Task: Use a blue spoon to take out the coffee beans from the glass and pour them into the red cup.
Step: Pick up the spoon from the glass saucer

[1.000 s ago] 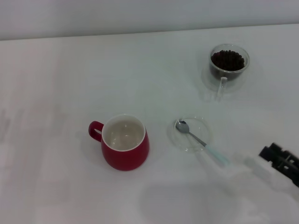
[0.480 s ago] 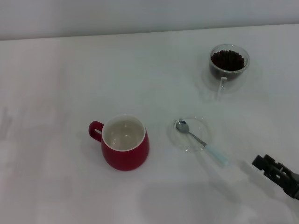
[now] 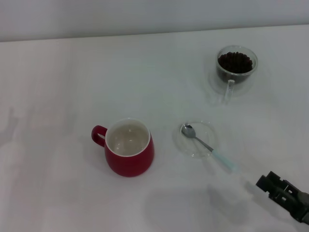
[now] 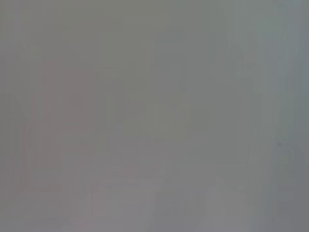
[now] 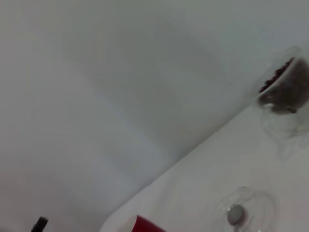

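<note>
- Blue spoon (image 3: 207, 145) lies at the near right of the white desk (image 3: 58, 87), its shiny bowl resting inside a flat clear saucer (image 3: 196, 138) and its pale blue handle reaching over the saucer's rim toward the near right, down onto the desk.
- Red cup (image 3: 128, 147) stands upright just left of the saucer, well apart from it, with its loop handle turned left; its white inside shows no beans.
- Glass (image 3: 235, 69) stands upright at the far right of the desk, well beyond the saucer, its clear handle pointing toward the near side.
- Coffee beans (image 3: 235, 61) fill the glass as a dark heap close to its rim.
- Right end effector (image 3: 266, 183) shows at the near right corner of the head view, dark and low over the desk, near the tip of the spoon's handle but apart from it; whether its fingers are spread or closed cannot be told, and it holds nothing that can be seen.
- From the right wrist view the glass (image 5: 285, 92) with its beans (image 5: 282, 84), the saucer (image 5: 251, 208) with the spoon's bowl (image 5: 235, 214) in it, and a sliver of the red cup (image 5: 145, 225) all appear.
- Left end effector appears in none of the views; the left wrist view is a plain grey blur.
</note>
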`<state>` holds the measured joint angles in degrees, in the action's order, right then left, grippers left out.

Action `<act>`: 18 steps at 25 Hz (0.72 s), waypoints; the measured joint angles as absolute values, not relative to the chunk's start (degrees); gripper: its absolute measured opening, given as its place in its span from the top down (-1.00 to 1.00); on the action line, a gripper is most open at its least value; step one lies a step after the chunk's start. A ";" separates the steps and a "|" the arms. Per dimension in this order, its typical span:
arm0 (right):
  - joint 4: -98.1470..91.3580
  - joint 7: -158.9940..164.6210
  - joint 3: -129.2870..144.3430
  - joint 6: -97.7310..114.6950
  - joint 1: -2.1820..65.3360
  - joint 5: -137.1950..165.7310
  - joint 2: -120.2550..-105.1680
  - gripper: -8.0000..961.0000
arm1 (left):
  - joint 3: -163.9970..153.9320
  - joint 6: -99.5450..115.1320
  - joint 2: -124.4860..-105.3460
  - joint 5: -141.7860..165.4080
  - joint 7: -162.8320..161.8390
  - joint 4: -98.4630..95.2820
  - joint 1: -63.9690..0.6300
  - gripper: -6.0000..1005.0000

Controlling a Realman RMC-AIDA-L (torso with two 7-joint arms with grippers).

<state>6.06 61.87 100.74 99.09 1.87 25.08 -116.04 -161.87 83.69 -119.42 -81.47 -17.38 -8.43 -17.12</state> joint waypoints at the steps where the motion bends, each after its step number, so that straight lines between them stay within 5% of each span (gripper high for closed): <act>1: 5.47 58.15 100.74 99.11 1.47 25.23 -116.15 -0.75 | -161.85 83.68 -119.44 -81.47 -17.41 -8.46 -17.14 -0.78; 18: 2.23 46.67 100.71 92.26 3.02 25.73 -116.19 -0.75 | -161.81 83.49 -119.45 -81.47 -17.65 -8.53 -17.90 -0.78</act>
